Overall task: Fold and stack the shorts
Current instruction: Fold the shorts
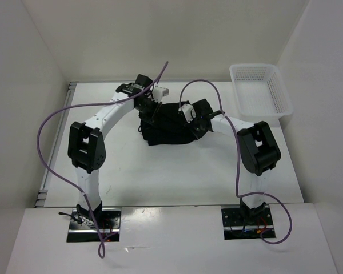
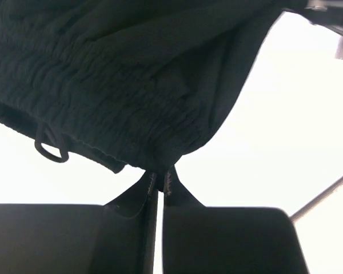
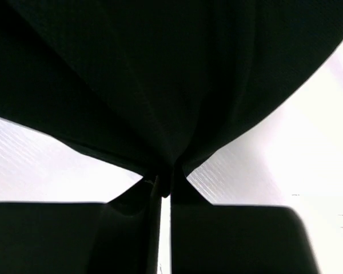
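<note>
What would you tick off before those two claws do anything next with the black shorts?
1. Left claw shut on the shorts at the elastic waistband: ok.
2. Right claw shut on the fabric: ok.
3. Drawstring dangling clear of the left claw: ok.
4. Shorts spread flat on the table: not ok, bunched.
5. Basket clear of both arms: ok.
6. Layers pinched by each claw: cannot tell.

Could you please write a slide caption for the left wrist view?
Left hand pinches the shorts at the waistband edge, drawstring loop hanging nearby.
</note>
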Robot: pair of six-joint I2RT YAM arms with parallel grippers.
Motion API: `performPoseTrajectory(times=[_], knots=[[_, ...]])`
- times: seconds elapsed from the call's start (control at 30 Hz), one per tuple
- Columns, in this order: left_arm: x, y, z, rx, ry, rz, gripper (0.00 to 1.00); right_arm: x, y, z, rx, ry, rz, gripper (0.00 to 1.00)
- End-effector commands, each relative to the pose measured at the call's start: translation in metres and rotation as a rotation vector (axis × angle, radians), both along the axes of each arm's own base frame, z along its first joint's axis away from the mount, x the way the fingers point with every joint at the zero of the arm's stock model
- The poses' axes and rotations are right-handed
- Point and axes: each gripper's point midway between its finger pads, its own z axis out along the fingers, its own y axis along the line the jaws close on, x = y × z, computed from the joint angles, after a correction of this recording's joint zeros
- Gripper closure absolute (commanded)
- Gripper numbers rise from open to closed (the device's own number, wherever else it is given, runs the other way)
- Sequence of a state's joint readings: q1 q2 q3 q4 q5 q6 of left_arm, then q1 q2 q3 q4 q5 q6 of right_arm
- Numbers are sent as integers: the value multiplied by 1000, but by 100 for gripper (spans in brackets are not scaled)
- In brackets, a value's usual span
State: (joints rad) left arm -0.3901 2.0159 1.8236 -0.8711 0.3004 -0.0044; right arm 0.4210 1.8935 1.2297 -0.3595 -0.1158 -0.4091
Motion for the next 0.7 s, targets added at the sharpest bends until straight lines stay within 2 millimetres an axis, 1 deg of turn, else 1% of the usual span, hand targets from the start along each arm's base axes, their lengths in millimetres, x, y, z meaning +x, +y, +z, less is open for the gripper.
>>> performPoseTrajectory(times=[0.0, 0.03, 0.1, 0.13, 0.17, 0.2, 0.23, 0.27, 0.3, 0.33, 0.37, 0.4, 0.43, 0.47, 0.5, 0.53, 0.57, 0.6, 0.63, 0.67], knots=[[-26, 22, -16, 44, 94, 20, 98, 8, -4, -8, -24, -25, -13, 99], [-32, 24, -23, 52, 116, 20, 98, 9, -6, -4, -29, -37, -18, 100], [-37, 43, -39, 93, 156, 56, 98, 5, -8, -4, -40, -32, -5, 100], [-45, 48, -52, 116, 182, 60, 98, 0, -11, -2, -46, -29, 3, 100], [-43, 57, -62, 140, 190, 81, 98, -3, -9, 1, -34, -21, 11, 100], [-44, 63, -69, 155, 194, 94, 98, -11, -6, 2, -28, -17, 25, 100], [-46, 67, -77, 176, 204, 99, 98, -10, -6, 6, -19, -23, 16, 100], [-49, 71, -89, 197, 218, 102, 98, -20, -2, 4, -17, -2, 35, 100], [-45, 75, -90, 219, 200, 111, 98, -29, 0, 1, -21, 8, 50, 100], [-45, 77, -99, 233, 201, 115, 97, -34, 1, 1, -31, 11, 73, 100], [-42, 79, -102, 246, 197, 119, 96, -36, 2, 4, -20, 8, 78, 100], [-42, 81, -103, 257, 193, 123, 94, -42, 5, 1, -29, 13, 101, 100], [-39, 80, -103, 256, 190, 123, 92, -44, 6, 5, -18, 15, 107, 100], [-35, 79, -100, 252, 180, 124, 86, -45, 5, 7, -23, 13, 116, 100], [-33, 76, -98, 240, 174, 122, 83, -45, 5, 7, -23, 13, 117, 98], [-31, 75, -86, 230, 150, 124, 79, -46, 4, 10, -28, 8, 128, 96], [-30, 74, -80, 217, 141, 122, 73, -45, 4, 14, -33, -7, 146, 93], [-34, 75, -74, 218, 143, 122, 53, -45, 4, 14, -34, -7, 147, 93], [-38, 77, -57, 202, 140, 127, 47, -45, 4, 14, -34, -7, 147, 93], [-37, 74, -42, 177, 127, 122, 42, -46, 1, 14, -45, -14, 151, 91]])
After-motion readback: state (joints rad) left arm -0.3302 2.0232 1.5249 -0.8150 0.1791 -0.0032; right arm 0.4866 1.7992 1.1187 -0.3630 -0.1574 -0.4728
